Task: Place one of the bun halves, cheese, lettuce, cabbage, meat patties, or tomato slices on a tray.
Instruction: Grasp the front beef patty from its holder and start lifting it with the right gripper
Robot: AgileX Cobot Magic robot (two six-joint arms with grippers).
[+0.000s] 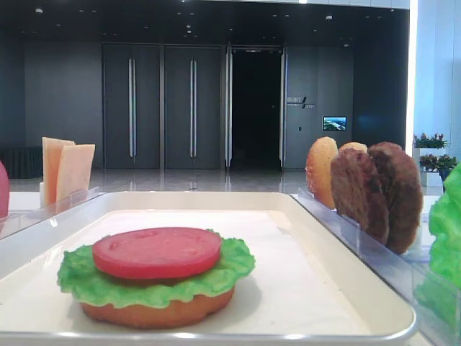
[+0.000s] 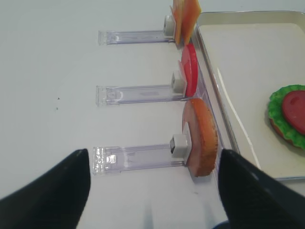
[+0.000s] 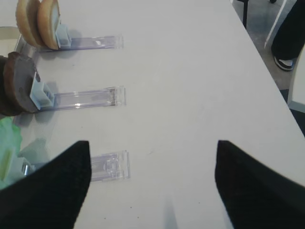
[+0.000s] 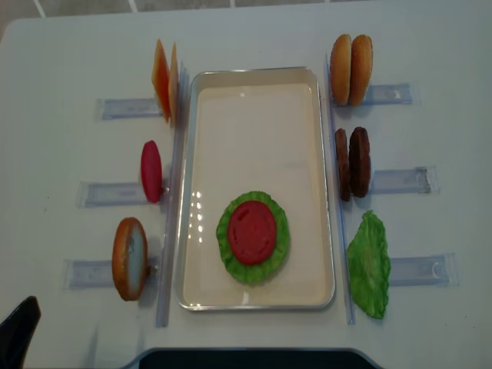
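Note:
The cream tray point(image 4: 254, 131) holds a stack: a flat bun base point(image 1: 158, 311), ruffled lettuce point(image 4: 254, 274) and a tomato slice point(image 4: 252, 232) on top. Right of the tray, two meat patties point(image 4: 352, 163) and two bun halves point(image 4: 351, 69) stand in racks, with a green leaf point(image 4: 369, 265) below them. On its left stand cheese point(image 4: 165, 79), a tomato slice point(image 4: 151, 171) and a bun half point(image 2: 202, 136). My left gripper point(image 2: 153, 155) hangs open and empty beside that bun half. My right gripper point(image 3: 152, 143) is open and empty over bare table, right of the patties point(image 3: 16, 86). No separate cabbage shows.
Clear plastic racks point(image 3: 86, 98) point(image 2: 138, 93) stick out sideways from both long sides of the tray. The table's right edge point(image 3: 267, 71) runs close by, with a person's dark leg and shoe point(image 3: 286, 62) beyond it. A dark base point(image 4: 246, 360) sits at the near edge.

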